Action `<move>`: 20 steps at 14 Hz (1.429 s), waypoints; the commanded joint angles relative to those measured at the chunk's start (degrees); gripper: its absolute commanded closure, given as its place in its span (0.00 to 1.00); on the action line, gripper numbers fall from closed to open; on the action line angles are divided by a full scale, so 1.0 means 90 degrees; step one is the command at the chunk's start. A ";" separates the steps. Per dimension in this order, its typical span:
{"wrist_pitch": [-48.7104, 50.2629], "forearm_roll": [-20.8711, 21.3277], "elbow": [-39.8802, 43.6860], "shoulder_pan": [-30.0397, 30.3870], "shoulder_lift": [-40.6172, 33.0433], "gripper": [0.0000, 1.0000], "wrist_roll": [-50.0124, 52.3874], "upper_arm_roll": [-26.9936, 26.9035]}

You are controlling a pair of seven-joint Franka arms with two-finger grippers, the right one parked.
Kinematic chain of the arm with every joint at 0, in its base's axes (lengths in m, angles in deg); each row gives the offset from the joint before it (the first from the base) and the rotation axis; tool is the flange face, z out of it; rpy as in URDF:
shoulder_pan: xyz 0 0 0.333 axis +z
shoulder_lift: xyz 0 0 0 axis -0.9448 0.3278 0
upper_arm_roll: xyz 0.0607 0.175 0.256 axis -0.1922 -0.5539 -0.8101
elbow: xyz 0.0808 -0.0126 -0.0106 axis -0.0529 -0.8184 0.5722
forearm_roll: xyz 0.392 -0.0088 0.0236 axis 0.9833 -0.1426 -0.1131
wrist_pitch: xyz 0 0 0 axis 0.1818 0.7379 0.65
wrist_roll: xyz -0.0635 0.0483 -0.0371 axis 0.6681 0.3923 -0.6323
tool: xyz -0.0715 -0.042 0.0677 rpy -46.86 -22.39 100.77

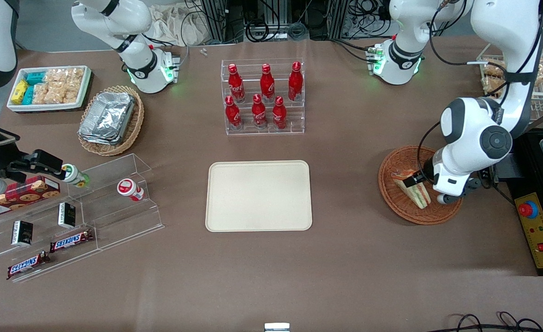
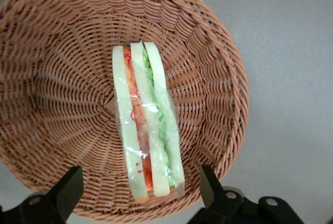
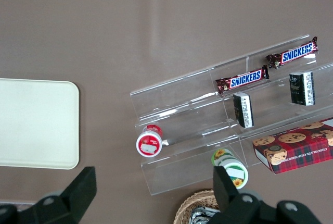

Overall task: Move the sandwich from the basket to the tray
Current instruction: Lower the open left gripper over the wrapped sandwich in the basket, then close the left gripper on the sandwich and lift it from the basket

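The sandwich (image 1: 412, 188), a plastic-wrapped wedge of white bread with green, orange and pink layers, lies in the reddish-brown wicker basket (image 1: 393, 200) toward the working arm's end of the table. In the left wrist view the sandwich (image 2: 147, 125) rests in the basket (image 2: 62, 94) between my spread fingers. My left gripper (image 2: 140, 190) is open and hovers over the sandwich with a finger on each side, not touching it. In the front view the gripper (image 1: 420, 180) is directly above the basket. The cream tray (image 1: 259, 195) lies flat at the table's middle, bare.
A clear rack of red bottles (image 1: 263, 97) stands farther from the camera than the tray. A tan basket of foil trays (image 1: 110, 119), a white bin of snacks (image 1: 50, 87) and an acrylic snack shelf (image 1: 75, 216) lie toward the parked arm's end. A control box (image 1: 536, 230) sits beside the basket.
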 commanded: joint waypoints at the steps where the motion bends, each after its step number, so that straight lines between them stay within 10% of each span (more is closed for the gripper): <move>1: -0.0188 -0.0097 -0.0031 -0.0087 0.0162 0.01 0.0212 -0.0014; 5: -0.0188 -0.0106 -0.0021 -0.0087 0.0220 0.17 0.0339 -0.0014; 14: -0.0052 -0.0087 0.0096 -0.0096 0.0182 1.00 0.0837 0.0005; 20: 0.2289 -0.0087 0.1812 -0.0096 0.0153 1.00 0.1003 0.0005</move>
